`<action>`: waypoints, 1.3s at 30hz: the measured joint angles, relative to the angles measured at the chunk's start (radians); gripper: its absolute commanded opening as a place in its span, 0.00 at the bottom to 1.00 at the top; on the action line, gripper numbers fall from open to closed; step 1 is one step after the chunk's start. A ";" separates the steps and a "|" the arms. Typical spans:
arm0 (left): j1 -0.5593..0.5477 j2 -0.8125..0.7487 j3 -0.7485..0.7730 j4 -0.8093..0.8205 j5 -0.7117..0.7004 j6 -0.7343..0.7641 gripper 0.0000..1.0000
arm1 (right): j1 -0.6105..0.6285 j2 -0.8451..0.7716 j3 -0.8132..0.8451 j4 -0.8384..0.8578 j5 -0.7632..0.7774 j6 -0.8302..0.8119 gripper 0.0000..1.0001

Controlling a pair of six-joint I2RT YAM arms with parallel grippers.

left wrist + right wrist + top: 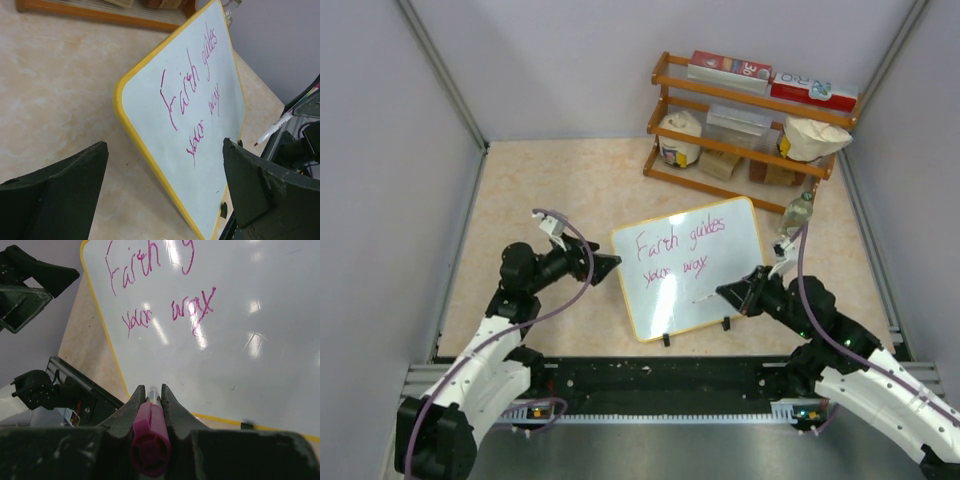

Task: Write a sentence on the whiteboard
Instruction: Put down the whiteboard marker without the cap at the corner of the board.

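Two pink lines form the sentence [675,250] on the whiteboard [740,255], propped up on the surface [550,190]. The left fingers [55,195] spread wide beside its left edge; the right fingers [127,412] clamp a pink marker [149,440].

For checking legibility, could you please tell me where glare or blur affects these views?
Right wrist: bright streaks glare on the glossy white yellow-framed whiteboard, some overlapping the pink-magenta cursive sentence; the pink marker in the right claw is slightly soft. Left wrist: no glare, writing sharp. Top external: a glare streak on the whiteboard's lower left, writing small.
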 measured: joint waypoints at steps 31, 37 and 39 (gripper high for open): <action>0.000 -0.272 0.131 -0.163 -0.260 -0.137 0.99 | -0.001 -0.190 -0.250 -0.221 -0.188 0.456 0.22; 0.000 -0.260 0.131 -0.163 -0.263 -0.137 0.99 | -0.001 -0.199 -0.249 -0.266 -0.143 0.479 0.45; 0.000 -0.257 0.131 -0.163 -0.266 -0.137 0.99 | 0.000 -0.199 -0.248 -0.286 -0.125 0.483 0.50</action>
